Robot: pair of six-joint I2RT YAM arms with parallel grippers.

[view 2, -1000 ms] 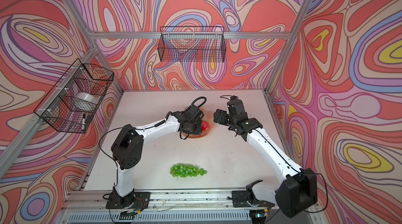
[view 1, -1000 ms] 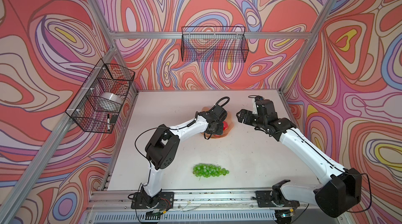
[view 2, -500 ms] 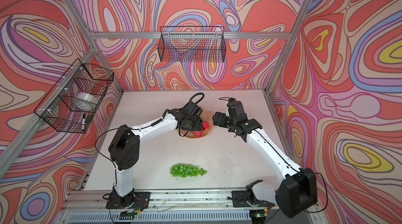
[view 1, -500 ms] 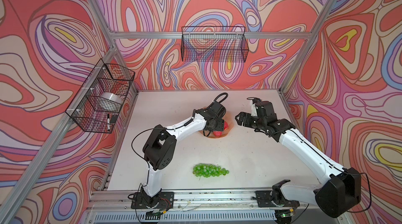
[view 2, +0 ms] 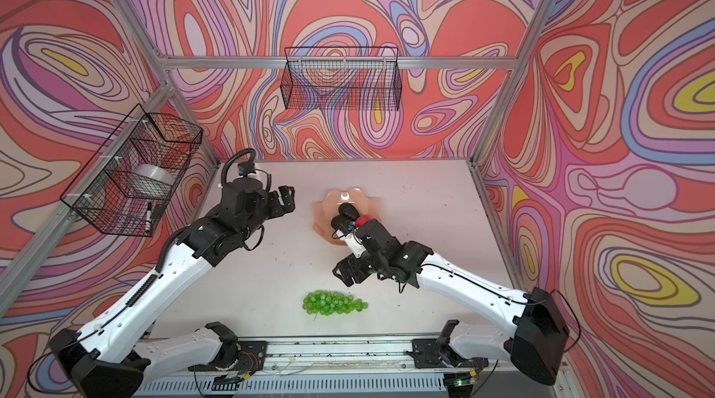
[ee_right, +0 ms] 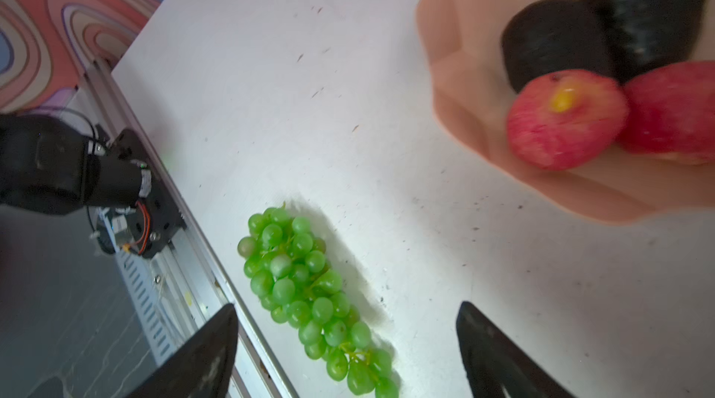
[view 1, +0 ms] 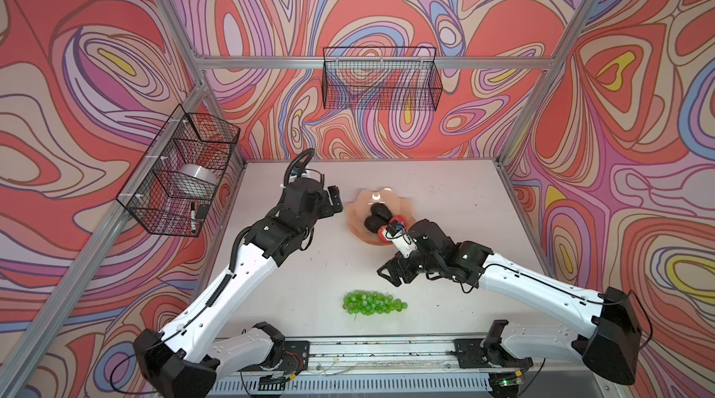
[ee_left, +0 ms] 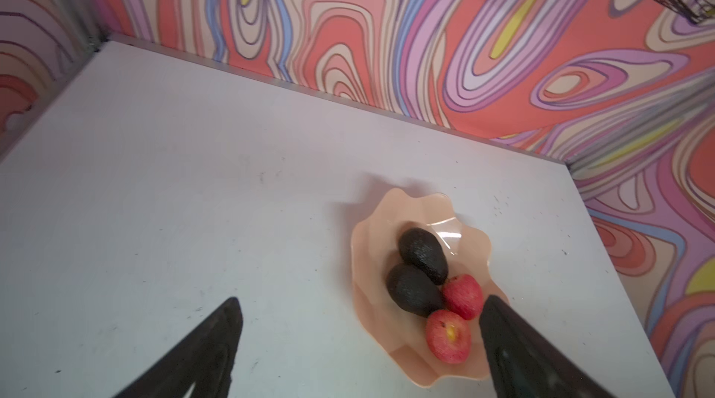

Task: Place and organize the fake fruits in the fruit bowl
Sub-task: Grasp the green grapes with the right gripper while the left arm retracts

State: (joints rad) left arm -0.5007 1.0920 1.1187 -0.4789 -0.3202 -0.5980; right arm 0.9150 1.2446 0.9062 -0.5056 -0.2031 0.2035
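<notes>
Grapes [view 1: 373, 302] near table [view 1: 309, 284] front edge, bare surface all round.

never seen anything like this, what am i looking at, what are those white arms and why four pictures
This is a robot with two white-and-black arms mounted at the front edge of a white table. Each arm ends in a two-fingered gripper. Two pictures come from a pair of cameras overhead, side by side, so they look almost alike. The others come from a small camera on each wrist; the dark wedges in them are that gripper's own fingers. On the table stands a peach-pink bowl holding two dark avocados and two red apples. A bunch of green grapes lies outside it, nearer the arms' bases. The left gripper is beside the bowl and the right gripper is between bowl and grapes. Both are open and hold nothing.
</notes>
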